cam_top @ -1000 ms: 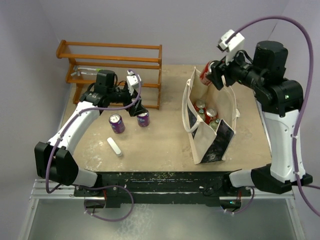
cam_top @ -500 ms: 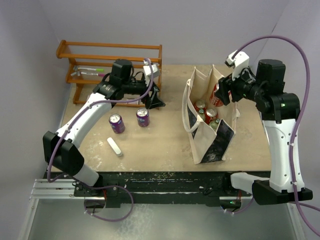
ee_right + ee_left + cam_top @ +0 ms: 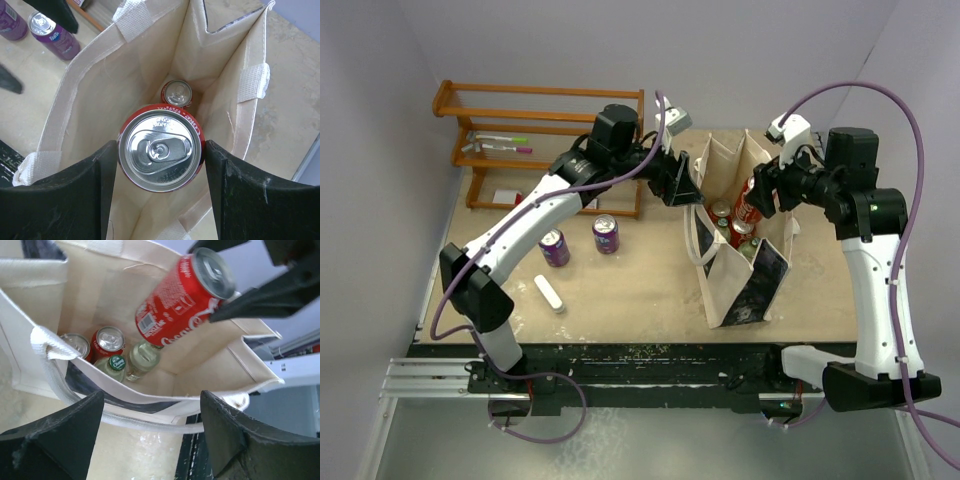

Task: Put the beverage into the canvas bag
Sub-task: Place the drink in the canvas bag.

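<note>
— What is the bag made of?

— The canvas bag [image 3: 740, 280] is cream woven cloth. It is boxy and stands upright on the scuffed, mottled beige desk [image 3: 640, 290]. It has flat ribbed webbing handles [image 3: 252, 80] and a dark black-and-white print on its side panel. Its mouth gapes open.

— And the beverage?

— It's a red can [image 3: 182, 300], a smooth metal cylinder with a bright silver lid and pull tab. The right pincer [image 3: 160, 145] clamps it, one matte black finger against each side. The can hangs tilted in the bag's mouth, between the cloth walls and above the drinks at the bottom.

— Any writing on it?

— White looping script that reads as Coca-Cola, with a white barcode patch beside it. The small print near the lid's edge is too fine to read.

— What lies inside the bag?

— A red-sided can [image 3: 110, 339] and a second can [image 3: 75, 344], both with silver tops. Next to them is a green-capped bottle [image 3: 116, 362] with white lettering I cannot make out. A pale greenish container [image 3: 143, 356] sits just beside it.

— The other arm?

— The left pincer [image 3: 682, 185] is at the bag's left rim. Its black wedge-shaped fingers are spread wide and grip nothing. I cannot tell whether they touch the cloth.

— Elsewhere?

— Two purple cans [image 3: 554, 246] [image 3: 606, 233] stand upright near each other, left of the bag. A small white oblong bar [image 3: 549, 294] lies nearer the front edge. At the back left is a slatted wooden rack [image 3: 540, 110] with markers [image 3: 500, 140] on it.
</note>
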